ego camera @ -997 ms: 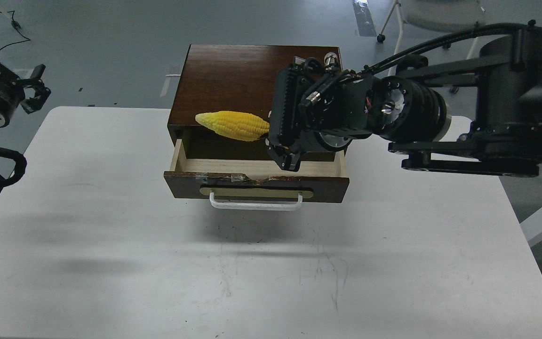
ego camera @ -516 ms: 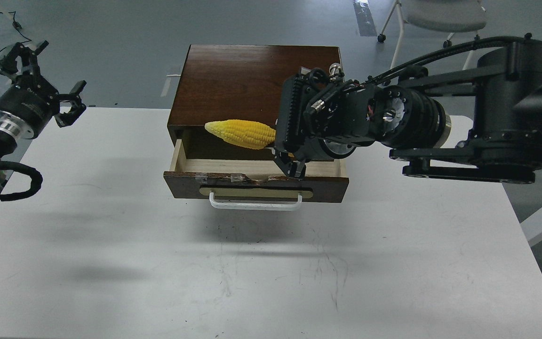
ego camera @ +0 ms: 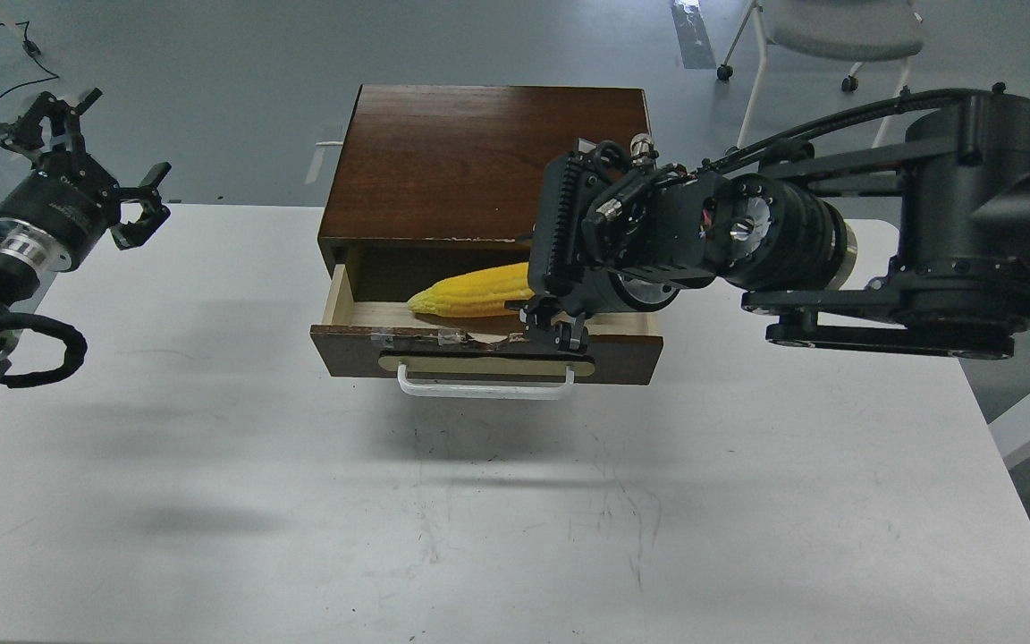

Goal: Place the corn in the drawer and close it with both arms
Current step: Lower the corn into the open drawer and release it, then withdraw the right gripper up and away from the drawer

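1. The drawer (ego camera: 486, 351) of the dark brown wooden box (ego camera: 488, 156) stands pulled out toward the viewer, its pale wood interior exposed. Its front carries a white bar handle (ego camera: 485, 386) on a beige plate, and the top edge of the front is chipped and notched near the middle.
2. The corn (ego camera: 472, 293) lies inside the open drawer cavity, tilted, pointed end toward the left and lower, thick end toward the right and partly hidden behind the right arm's wrist assembly.
3. The right pincer (ego camera: 555, 333) points downward at the drawer's front edge, just right of the chipped notch. Its fingers are open at the thick end of the corn; they have let go of the cob.
4. The right arm (ego camera: 837, 237) enters from the right edge and reaches across above the box's right side, with black cable running along its top.
5. The left pincer (ego camera: 99, 161) is raised beyond the far left edge of the tabletop (ego camera: 211, 501), well apart from the box. Its fingers are spread wide and hold nothing.
6. The box sits at the far edge of the white tabletop, which shows scuff marks near its centre.
7. The floor behind is grey; a wheeled chair base (ego camera: 801, 54) appears at the upper right.
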You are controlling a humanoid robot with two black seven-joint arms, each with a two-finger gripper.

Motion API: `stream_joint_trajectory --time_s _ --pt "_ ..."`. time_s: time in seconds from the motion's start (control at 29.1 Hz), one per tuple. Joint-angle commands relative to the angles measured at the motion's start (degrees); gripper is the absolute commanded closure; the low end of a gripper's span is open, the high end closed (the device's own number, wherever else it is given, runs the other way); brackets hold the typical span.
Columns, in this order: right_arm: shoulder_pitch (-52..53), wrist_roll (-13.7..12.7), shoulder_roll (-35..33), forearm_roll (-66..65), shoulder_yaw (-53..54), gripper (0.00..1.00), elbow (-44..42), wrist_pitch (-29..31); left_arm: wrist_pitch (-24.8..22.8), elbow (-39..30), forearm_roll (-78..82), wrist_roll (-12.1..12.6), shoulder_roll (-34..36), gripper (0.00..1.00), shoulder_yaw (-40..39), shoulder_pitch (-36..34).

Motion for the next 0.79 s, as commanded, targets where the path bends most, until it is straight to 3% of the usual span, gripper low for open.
stream_joint_trajectory --time_s 0.0,0.17,0.24,0.38,0.52,0.58,0.69,0.76 --pt "-0.8 0.0 -1.3 2.5 6.8 0.05 -1.7 0.2 0.0 0.6 -0.4 -0.8 0.1 0.02 -2.1 0.0" --pt "-0.7 0.0 -3.6 11.7 11.7 0.04 -6.5 0.3 0.0 1.8 -0.4 -1.8 0.6 0.03 -3.9 -0.4" --pt "-0.8 0.0 -6.8 15.3 12.9 0.04 -8.5 0.3 0.0 1.7 0.0 -2.7 0.9 0.05 -3.8 -0.8" --pt "-1.1 0.1 -14.6 21.5 14.7 0.04 -10.9 0.2 0.0 1.5 6.5 -3.1 2.4 0.18 -3.2 -3.2" --pt "-1.7 0.1 -22.0 35.5 14.9 0.04 -11.3 -0.1 0.0 0.6 18.8 -5.3 3.3 0.19 -3.5 -6.0" --pt "-1.7 0.0 -25.1 43.4 15.0 0.04 -11.3 -0.1 0.0 -3.3 22.2 -6.3 3.5 0.21 -3.5 -6.2" --pt "-2.0 0.1 -28.7 52.9 15.0 0.04 -11.6 -0.3 0.0 -10.5 26.9 -6.6 5.3 0.35 -3.6 -7.7" --pt "-3.1 0.1 -31.4 59.3 15.1 0.04 -12.8 -0.3 0.0 -15.5 31.9 -7.2 7.8 0.53 -3.7 -10.2"
